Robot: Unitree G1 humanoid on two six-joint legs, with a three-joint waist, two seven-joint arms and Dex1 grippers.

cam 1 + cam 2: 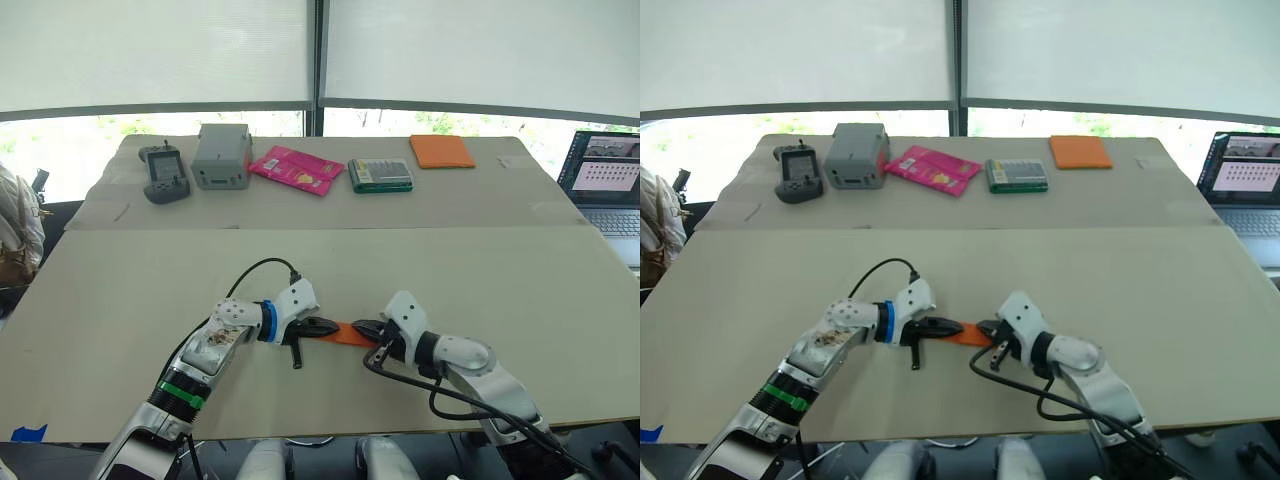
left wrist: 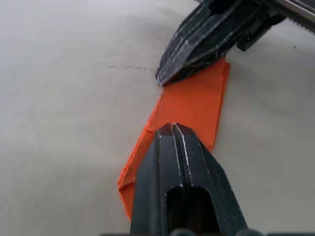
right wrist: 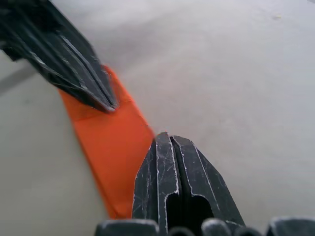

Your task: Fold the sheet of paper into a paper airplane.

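Observation:
The sheet of paper (image 1: 350, 333) is a narrow, layered bright-orange wedge lying flat on the near table, between my two grippers. My left gripper (image 1: 330, 327) is shut, its tip resting on the paper's left end (image 2: 197, 103). My right gripper (image 1: 360, 326) is also shut, with its tip on the right end (image 3: 115, 142). The two tips point at each other, a short stretch of paper apart. In the left wrist view the right gripper (image 2: 165, 78) touches the far edge of the paper. Part of the wedge is hidden under each gripper.
On the far table lie a dark controller (image 1: 164, 172), a grey box (image 1: 222, 156), a pink packet (image 1: 296, 169), a green-edged case (image 1: 380, 175) and an orange pad (image 1: 441, 151). A laptop (image 1: 607, 180) stands at the right edge, and a person (image 1: 15, 225) is at the left.

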